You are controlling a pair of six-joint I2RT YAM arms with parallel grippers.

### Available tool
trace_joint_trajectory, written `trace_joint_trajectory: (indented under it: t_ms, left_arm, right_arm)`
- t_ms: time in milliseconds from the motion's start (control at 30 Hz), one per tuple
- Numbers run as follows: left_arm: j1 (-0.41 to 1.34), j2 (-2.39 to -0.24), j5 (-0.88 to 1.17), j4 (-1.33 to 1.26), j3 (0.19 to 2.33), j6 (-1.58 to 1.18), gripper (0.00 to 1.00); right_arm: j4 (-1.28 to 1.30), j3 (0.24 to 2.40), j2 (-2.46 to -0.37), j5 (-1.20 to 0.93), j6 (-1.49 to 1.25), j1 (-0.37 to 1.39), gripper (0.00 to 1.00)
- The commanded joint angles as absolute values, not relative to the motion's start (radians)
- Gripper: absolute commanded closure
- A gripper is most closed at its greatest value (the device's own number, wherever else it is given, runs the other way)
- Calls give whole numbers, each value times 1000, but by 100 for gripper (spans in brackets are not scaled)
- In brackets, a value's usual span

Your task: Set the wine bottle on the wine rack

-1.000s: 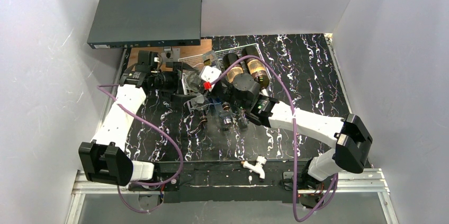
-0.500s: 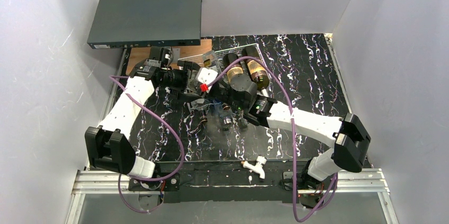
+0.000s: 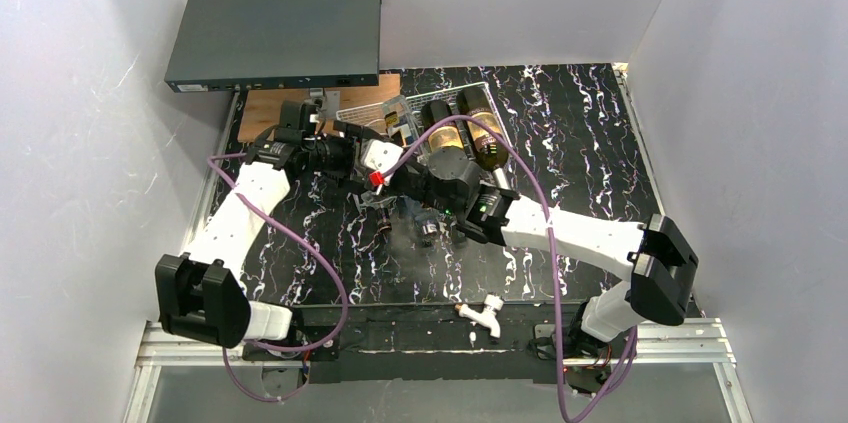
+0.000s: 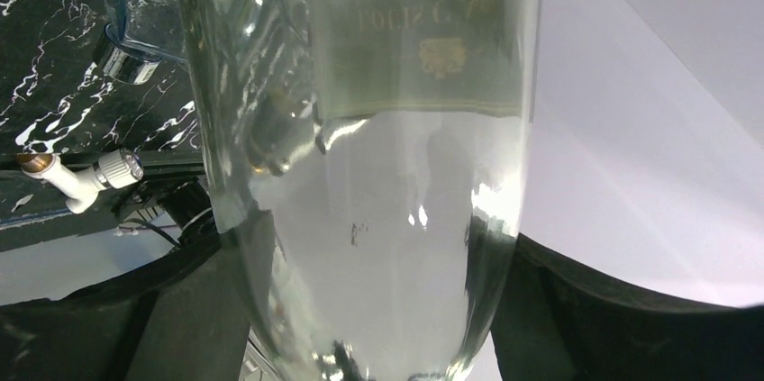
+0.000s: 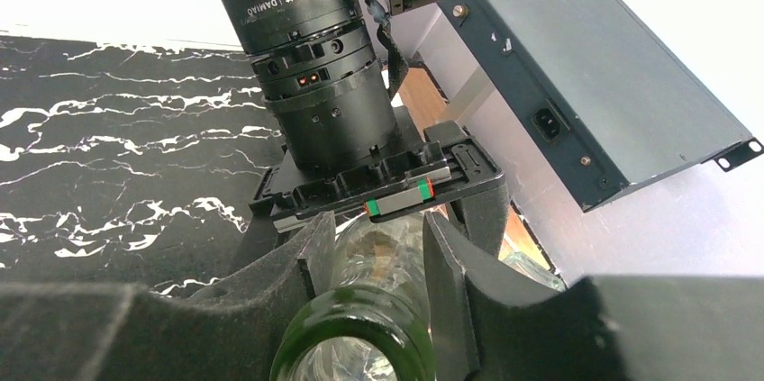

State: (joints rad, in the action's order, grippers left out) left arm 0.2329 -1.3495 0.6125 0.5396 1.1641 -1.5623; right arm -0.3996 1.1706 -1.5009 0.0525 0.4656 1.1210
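The wine bottle [image 4: 396, 201] is clear glass with a green-tinted mouth [image 5: 356, 345] and a paper label. It is held off the table between both arms, just in front of the wine rack. My right gripper [image 5: 378, 237] is shut on its neck, close behind the mouth. My left gripper [image 4: 383, 232] has its dark fingers [image 4: 559, 309] against both sides of the bottle's wide body. The wine rack [image 3: 368, 113], white wire, sits at the back centre with two brown bottles [image 3: 485, 138] lying in it. In the top view both grippers meet at the bottle [image 3: 385, 175].
A dark grey flat metal box [image 3: 275, 33] is raised at the back left, above a wooden board [image 3: 262, 111]. Small bottles [image 3: 428, 228] lie on the black marbled table just in front of the grippers. A white tap-like part [image 3: 487, 315] lies at the near edge.
My left arm moved only slightly at the bottle, and its jaws closed in on the bottle's body. My right gripper kept its hold on the neck and shifted slightly left.
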Motion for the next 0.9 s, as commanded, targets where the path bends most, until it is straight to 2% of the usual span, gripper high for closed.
trace_joint_trajectory:
  t_ms: [0, 67, 267, 300, 333, 733, 833, 867]
  left_arm:
    - [248, -1312, 586, 556, 1098, -1521, 89]
    - [248, -1303, 580, 546, 1085, -1520, 100]
    - [248, -1285, 569, 508, 1051, -1518, 100]
    - [247, -1282, 566, 500, 1047, -1517, 100]
    - [248, -1281, 563, 498, 1046, -1514, 100]
    - [248, -1265, 530, 490, 1025, -1400, 100]
    - [251, -1257, 515, 491, 997, -1304, 100]
    - [253, -1248, 500, 501, 981, -1262, 100]
  right_arm:
    - [-245, 1157, -1499, -8, 259, 1165, 66]
    - [-228, 1160, -1488, -5, 239, 1170, 57]
    - [-156, 1178, -1459, 17, 180, 1175, 36]
    - [-145, 1181, -1456, 13, 174, 1175, 12]
    - [-129, 1186, -1453, 12, 172, 1175, 3]
    - [64, 1264, -1346, -23, 54, 1177, 2]
    - [135, 1306, -1304, 45, 7, 1176, 2]
    - [137, 1314, -1265, 125, -51, 1176, 2]
